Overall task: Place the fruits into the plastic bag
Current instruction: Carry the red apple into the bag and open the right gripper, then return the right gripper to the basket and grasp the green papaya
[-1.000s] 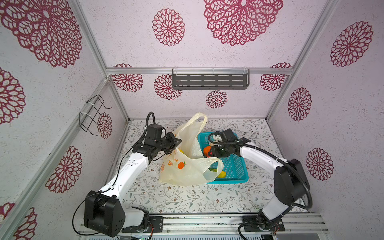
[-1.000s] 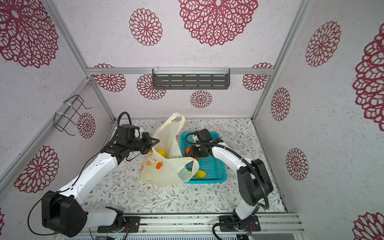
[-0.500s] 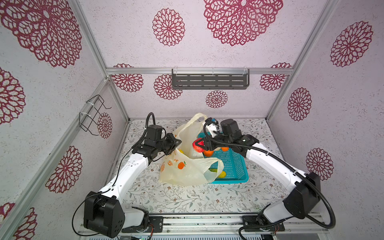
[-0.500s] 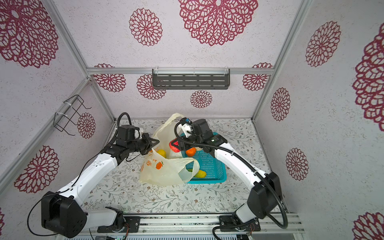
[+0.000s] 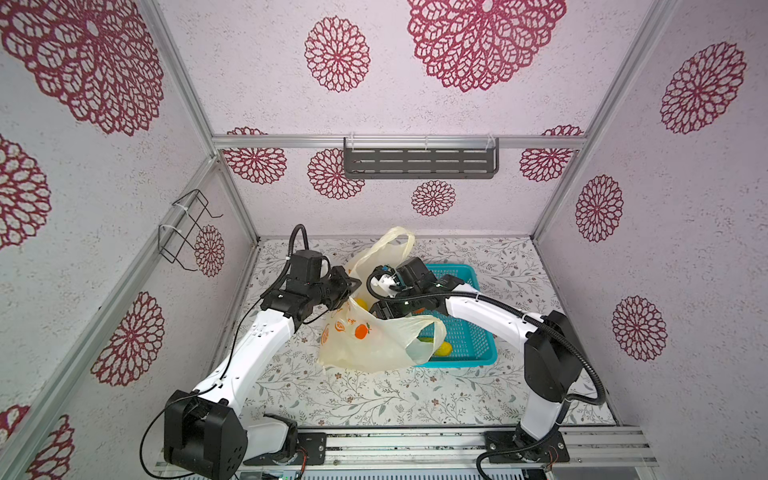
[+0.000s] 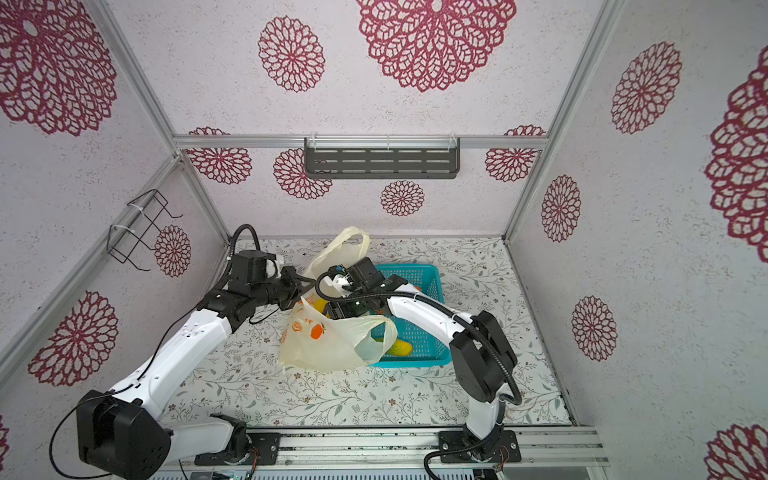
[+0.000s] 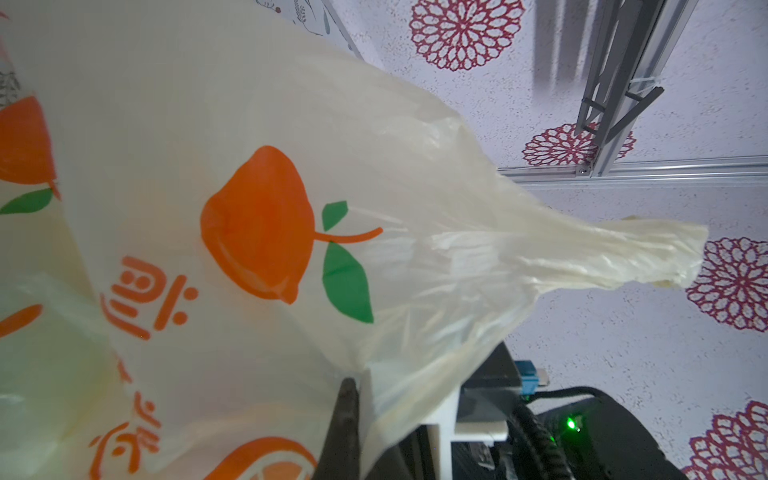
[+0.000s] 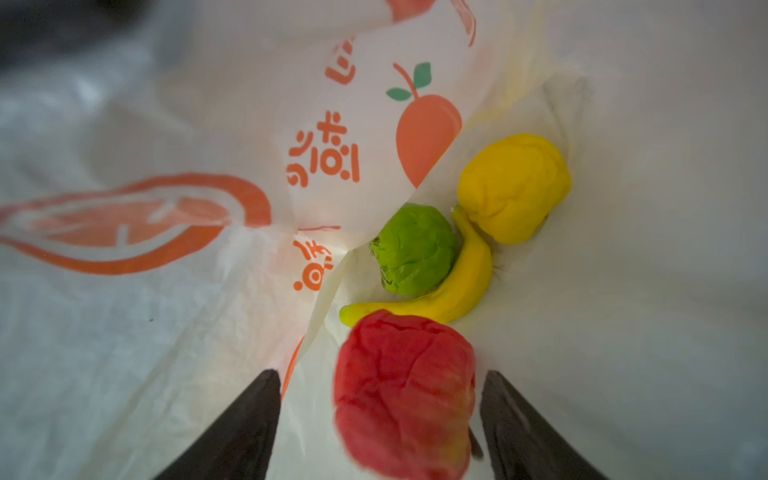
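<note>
Right, the left gripper (image 5: 350, 289) is pinched tight on the rim of the plastic bag (image 5: 374, 345), holding its mouth up beside the teal basket (image 5: 482, 357). The right gripper (image 8: 380, 374) is down inside that mouth with its jaws apart. The red fruit (image 8: 405, 395), blurred, sits between the fingers (image 8: 249, 415), with a sliver of bag showing on each side. Deeper in the bag lie the banana (image 8: 457, 286), a lumpy yellow fruit (image 8: 513, 187) and a green fruit (image 8: 415, 249), the banana touching both. A green-yellow oblong (image 5: 441, 348) lies in the basket, just beside the bag's loop handle.
</note>
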`<state>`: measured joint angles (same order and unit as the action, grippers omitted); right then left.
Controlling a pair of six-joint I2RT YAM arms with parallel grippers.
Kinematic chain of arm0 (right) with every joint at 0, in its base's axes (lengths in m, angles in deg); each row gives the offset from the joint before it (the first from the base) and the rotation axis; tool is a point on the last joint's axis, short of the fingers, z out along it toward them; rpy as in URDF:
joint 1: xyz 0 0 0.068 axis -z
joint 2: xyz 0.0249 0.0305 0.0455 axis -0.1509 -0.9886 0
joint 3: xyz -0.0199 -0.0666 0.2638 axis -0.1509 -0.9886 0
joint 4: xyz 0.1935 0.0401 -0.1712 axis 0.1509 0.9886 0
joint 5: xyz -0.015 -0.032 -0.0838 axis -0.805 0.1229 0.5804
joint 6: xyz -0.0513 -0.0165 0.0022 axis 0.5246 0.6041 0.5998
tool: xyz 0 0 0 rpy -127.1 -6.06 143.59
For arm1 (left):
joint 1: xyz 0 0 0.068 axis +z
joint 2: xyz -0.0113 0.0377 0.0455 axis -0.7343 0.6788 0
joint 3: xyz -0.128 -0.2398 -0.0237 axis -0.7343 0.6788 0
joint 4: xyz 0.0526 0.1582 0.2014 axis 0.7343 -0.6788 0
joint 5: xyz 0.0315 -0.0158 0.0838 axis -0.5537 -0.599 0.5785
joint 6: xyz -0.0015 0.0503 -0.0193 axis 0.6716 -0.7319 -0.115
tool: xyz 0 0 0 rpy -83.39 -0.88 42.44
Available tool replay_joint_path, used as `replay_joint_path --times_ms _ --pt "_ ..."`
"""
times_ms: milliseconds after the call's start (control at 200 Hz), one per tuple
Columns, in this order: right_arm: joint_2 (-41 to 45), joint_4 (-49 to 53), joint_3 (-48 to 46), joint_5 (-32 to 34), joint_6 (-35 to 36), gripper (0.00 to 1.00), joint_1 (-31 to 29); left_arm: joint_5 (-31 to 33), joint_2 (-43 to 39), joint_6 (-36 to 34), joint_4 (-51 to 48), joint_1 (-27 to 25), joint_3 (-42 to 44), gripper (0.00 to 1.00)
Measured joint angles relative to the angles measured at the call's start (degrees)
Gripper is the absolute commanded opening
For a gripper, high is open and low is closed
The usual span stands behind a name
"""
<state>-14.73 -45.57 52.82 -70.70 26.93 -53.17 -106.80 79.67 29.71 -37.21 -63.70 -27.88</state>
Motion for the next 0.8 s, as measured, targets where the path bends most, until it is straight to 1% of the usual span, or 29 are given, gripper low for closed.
replay_joint_path --times_ms 100,175,355,440,580,701,801 --pt "1.9 0.1 0.0 2.5 0.5 0.85 0.2 0.0 0.0 0.0 0.0 0.0 0.0 0.0" --pt "4.2 -0.1 -0.4 4.3 0.6 0.85 0.6 0.0 0.0 0.0 0.0 0.0 0.0 0.0" --pt "13.3 -4.5 -5.3 9.8 -0.1 0.85 3.4 0.1 0.0 0.0 0.0 0.0 0.0 0.0" --pt "18.6 -7.6 -10.0 12.5 -2.4 0.85 6.3 0.2 0.0 0.0 0.0 0.0 0.0 0.0" --pt "27.0 -11.7 -20.3 17.6 -9.2 0.85 13.5 0.3 0.0 0.0 0.0 -0.1 0.0 0.0" --pt "31.3 -10.1 -26.9 22.3 -13.8 0.86 18.4 0.4 0.0 0.0 0.0 -0.1 0.0 0.0" --pt "30.4 -5.8 -28.4 22.5 -14.3 0.85 20.0 0.4 0.0 0.0 0.0 -0.1 0.0 0.0"
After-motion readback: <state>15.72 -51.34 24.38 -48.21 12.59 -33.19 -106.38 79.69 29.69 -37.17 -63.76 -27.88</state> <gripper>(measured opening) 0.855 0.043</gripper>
